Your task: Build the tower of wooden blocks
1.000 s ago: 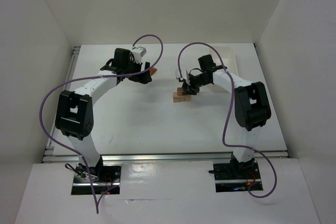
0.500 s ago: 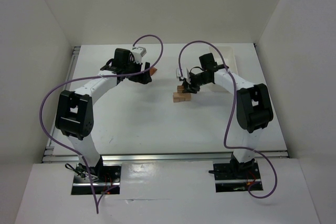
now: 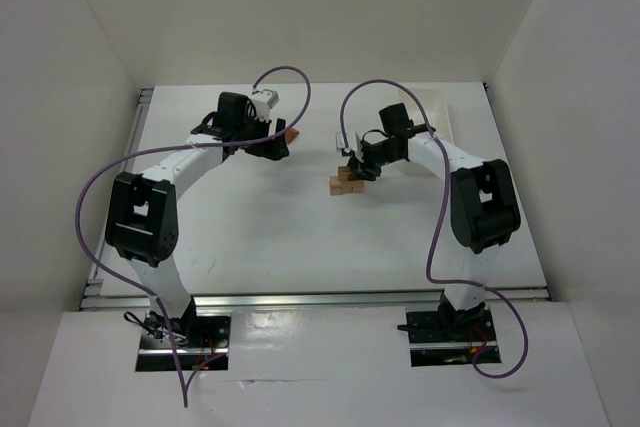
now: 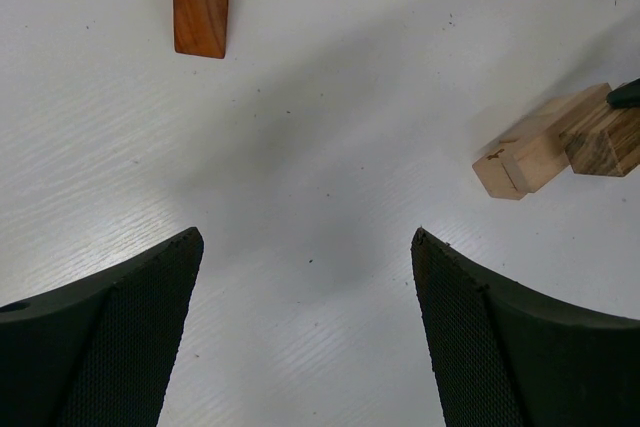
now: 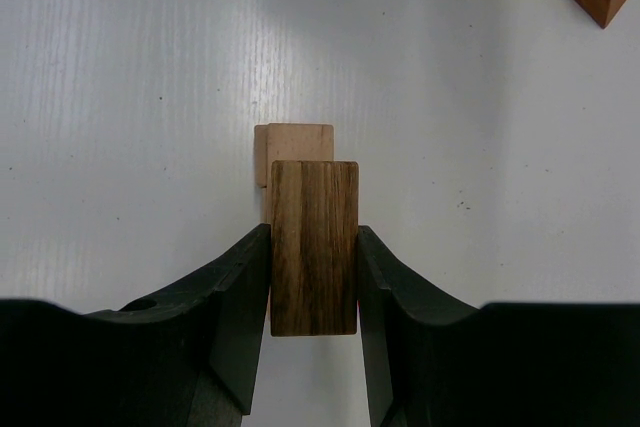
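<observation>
The right claw (image 5: 313,239) is clamping a dark block (image 5: 314,197) just above the wood block tower (image 3: 346,183) on the table (image 3: 260,237); lowering squarely before release seems wise. The left claw (image 4: 305,252) is gaping, empty.

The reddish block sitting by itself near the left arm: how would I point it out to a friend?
Start at the white table and find the left arm's open fingers. Just beyond them sits the reddish block, alone. Unlike the pale blocks stacked to its right, it touches nothing.
</observation>
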Controlling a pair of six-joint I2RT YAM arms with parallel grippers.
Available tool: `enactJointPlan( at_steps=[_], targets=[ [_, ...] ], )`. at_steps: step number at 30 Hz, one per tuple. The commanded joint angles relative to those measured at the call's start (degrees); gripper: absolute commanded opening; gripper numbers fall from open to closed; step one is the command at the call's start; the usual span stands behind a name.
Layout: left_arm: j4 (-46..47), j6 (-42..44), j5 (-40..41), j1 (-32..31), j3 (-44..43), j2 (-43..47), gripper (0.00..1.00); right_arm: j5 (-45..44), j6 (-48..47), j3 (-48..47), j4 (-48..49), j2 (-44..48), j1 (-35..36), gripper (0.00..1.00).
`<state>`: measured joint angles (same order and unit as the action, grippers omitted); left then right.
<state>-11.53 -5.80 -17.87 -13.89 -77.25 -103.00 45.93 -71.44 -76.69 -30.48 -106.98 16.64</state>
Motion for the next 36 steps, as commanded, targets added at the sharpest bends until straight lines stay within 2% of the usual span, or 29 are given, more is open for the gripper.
enactJointPlan(
  at_steps=[1,36],
  targets=[
    [0.81,0.97,-0.76,0.27,-2.38,-0.36,0.90,1.88,0.69,0.75,0.77,0.54,0.58,0.24],
    [-1.39,0.97,-0.76,0.27,-4.57,-2.47,0.90,1.35,1.21,-0.83,1.83,-2.62,1.11,0.28]
  ],
)
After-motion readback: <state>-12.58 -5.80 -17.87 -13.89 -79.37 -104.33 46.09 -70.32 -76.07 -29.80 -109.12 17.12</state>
